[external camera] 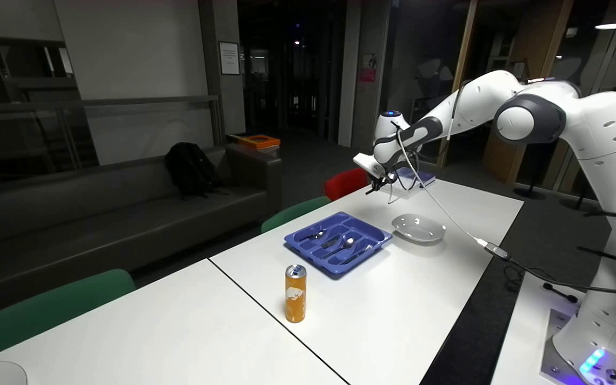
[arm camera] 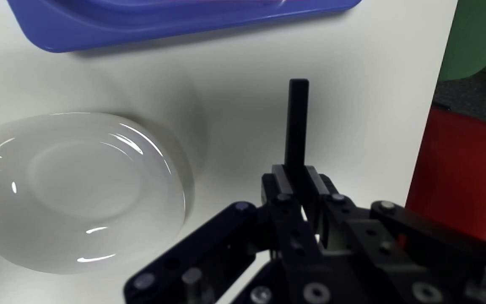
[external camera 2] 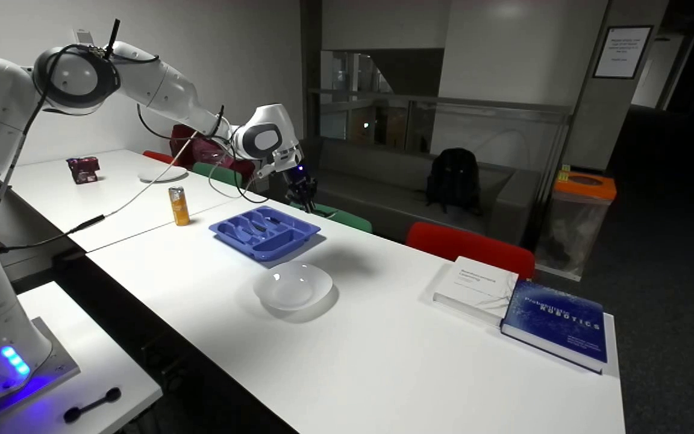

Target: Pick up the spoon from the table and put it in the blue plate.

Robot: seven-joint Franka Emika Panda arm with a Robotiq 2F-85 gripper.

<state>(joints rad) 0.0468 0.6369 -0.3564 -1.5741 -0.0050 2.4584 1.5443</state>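
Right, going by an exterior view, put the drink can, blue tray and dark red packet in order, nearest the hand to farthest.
1. Blue tray: mostly left of the hand in an exterior view, and lower.
2. Drink can: standing upright past the tray's left end.
3. Dark red packet: farther left, beyond the can.

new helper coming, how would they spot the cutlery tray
On the long white table, find the orange drink can and the shallow white bowl. Between them, offset toward the couch, sits the cutlery tray. Unlike either, it is blue, rectangular and split into compartments.
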